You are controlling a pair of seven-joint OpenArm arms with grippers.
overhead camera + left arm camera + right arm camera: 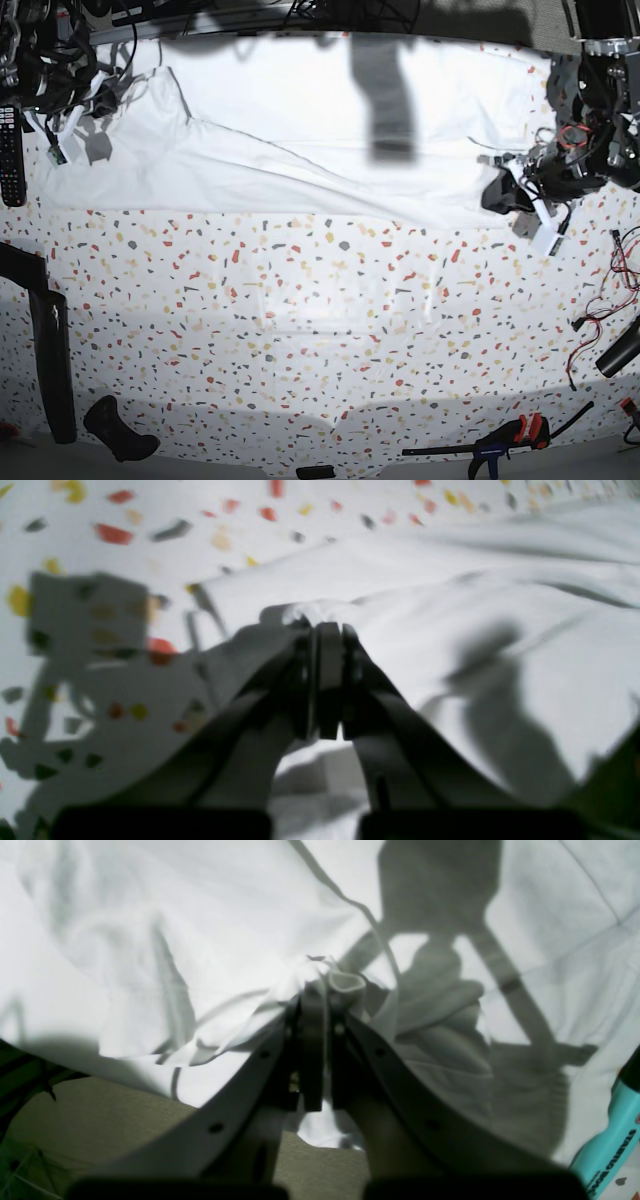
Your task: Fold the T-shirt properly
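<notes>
The T-shirt (300,150) lies spread along the table's (320,320) far edge. Left gripper (327,625) and right gripper (320,987) are each clamped on bunched cloth at opposite ends. Risk: thin pinches slipping under tension, or uneven lifting skewing the fold.

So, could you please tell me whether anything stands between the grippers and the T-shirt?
Nothing visible does. The left gripper and the right gripper are each shut directly on a bunch of the T-shirt.
</notes>
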